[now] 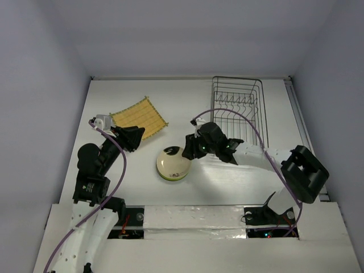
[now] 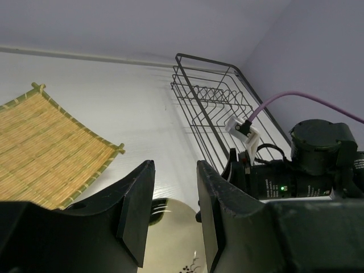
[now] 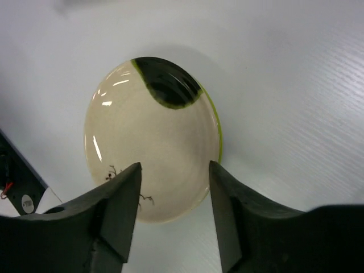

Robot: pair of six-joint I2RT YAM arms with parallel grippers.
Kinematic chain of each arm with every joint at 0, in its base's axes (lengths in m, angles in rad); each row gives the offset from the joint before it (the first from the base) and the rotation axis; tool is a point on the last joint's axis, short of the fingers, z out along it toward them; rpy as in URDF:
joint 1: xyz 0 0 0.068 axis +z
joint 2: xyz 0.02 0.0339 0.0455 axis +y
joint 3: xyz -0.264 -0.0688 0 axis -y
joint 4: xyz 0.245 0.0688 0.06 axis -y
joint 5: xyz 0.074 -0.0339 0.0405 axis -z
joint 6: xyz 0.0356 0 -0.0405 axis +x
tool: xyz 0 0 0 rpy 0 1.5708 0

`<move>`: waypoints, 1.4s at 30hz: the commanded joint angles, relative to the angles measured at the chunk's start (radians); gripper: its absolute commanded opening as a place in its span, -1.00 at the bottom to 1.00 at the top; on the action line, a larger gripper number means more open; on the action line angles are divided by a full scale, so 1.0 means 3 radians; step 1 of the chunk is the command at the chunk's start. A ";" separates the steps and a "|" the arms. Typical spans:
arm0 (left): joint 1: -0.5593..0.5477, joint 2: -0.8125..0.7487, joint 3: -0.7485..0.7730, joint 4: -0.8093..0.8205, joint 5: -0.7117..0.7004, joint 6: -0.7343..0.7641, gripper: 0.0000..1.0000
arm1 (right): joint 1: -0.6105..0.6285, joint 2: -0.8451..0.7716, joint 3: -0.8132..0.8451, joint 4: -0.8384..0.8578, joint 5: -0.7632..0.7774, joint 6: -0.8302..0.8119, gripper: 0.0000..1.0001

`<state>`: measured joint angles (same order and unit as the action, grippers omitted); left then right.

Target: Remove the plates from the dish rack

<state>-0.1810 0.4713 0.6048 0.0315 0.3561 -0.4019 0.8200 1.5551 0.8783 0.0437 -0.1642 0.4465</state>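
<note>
A cream plate (image 1: 173, 161) with a dark mark lies on top of a lime green plate (image 1: 170, 177), stacked on the white table; no teal-blue plate shows. The stack shows large in the right wrist view (image 3: 149, 136), the green rim (image 3: 218, 133) peeking out. My right gripper (image 1: 190, 149) is open just right of and above the stack, holding nothing. My left gripper (image 1: 136, 136) is open and empty to the stack's left, near the mat. The dish rack (image 1: 239, 108) stands at the back right with no plates seen in it; it also shows in the left wrist view (image 2: 210, 108).
A yellow bamboo mat (image 1: 140, 118) lies at the back left, also in the left wrist view (image 2: 45, 148). A purple cable (image 1: 250, 122) arcs over the right arm in front of the rack. Walls enclose the table on three sides.
</note>
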 commanded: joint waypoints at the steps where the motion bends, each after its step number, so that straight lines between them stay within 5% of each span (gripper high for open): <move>1: 0.0020 0.0019 0.0142 0.0146 0.0050 0.0010 -0.35 | 0.0033 -0.0300 0.0089 -0.0038 0.0174 -0.0046 0.16; 9: 0.0020 0.0024 0.0142 0.0146 0.0061 0.0005 -0.35 | 0.0064 -0.0888 0.0176 -0.0238 0.0389 -0.0113 0.30; 12: 0.0020 0.0024 0.0142 0.0156 0.0066 0.0005 -0.35 | 0.0094 -0.1352 0.0074 -0.0034 0.0496 -0.0118 -0.31; 13: 0.0020 0.0024 0.0147 0.0156 0.0071 0.0010 -0.34 | 0.0094 -0.1480 0.0023 0.0038 0.0527 -0.0123 -0.95; 19: 0.0020 0.0014 0.0137 0.0243 0.0346 -0.0005 -0.01 | 0.0094 -0.2549 -0.0131 0.0151 0.1451 -0.0220 -1.00; 21: 0.0020 0.0019 0.0147 0.0233 0.0347 0.0000 0.14 | 0.0094 -0.2794 -0.0212 0.0146 0.1881 -0.0231 -0.92; 25: 0.0020 0.0060 0.0162 0.0197 0.0235 0.0005 0.28 | 0.0094 -0.3525 -0.0458 0.0171 0.2469 -0.0180 -0.25; 26: 0.0020 0.0065 0.0167 0.0197 0.0214 0.0005 0.30 | 0.0094 -0.3638 -0.0519 0.0171 0.2688 -0.0149 0.16; 29: 0.0020 0.0045 0.0172 0.0227 0.0178 -0.0020 0.33 | 0.0094 -0.4041 -0.0708 0.0080 0.3128 -0.0016 0.92; 42: 0.0020 -0.0088 0.0403 -0.0059 -0.0205 0.0015 0.39 | 0.0094 -0.4473 -0.0933 -0.0268 0.3217 0.0046 1.00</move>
